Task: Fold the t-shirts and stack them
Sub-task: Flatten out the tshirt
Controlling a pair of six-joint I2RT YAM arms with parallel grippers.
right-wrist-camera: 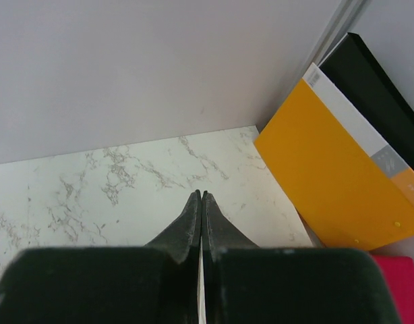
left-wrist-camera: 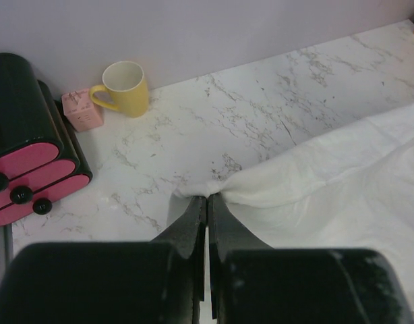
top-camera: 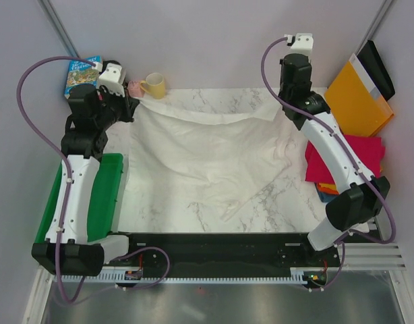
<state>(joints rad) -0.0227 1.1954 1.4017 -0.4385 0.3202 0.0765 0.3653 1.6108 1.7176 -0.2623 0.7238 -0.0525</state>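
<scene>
The large white t-shirt [top-camera: 207,155] hangs wrinkled over the middle of the marbled table, its far edge stretched between both grippers. My left gripper [top-camera: 131,102] is shut on its far left corner, and the cloth bunches at the tips in the left wrist view [left-wrist-camera: 207,197]. My right gripper [top-camera: 286,101] is shut at the far right corner. In the right wrist view [right-wrist-camera: 201,194] only a thin white sliver shows between its fingers. A folded crimson shirt [top-camera: 365,152] lies at the right on orange [top-camera: 325,187] and dark blue [top-camera: 326,198] ones.
An orange-yellow envelope [top-camera: 359,101] and a black folder [top-camera: 379,67] lean at the back right. A yellow mug [top-camera: 154,85], a pink cube [top-camera: 134,88] and a blue box [top-camera: 82,74] stand at the back left. A green bin [top-camera: 102,196] sits along the left edge.
</scene>
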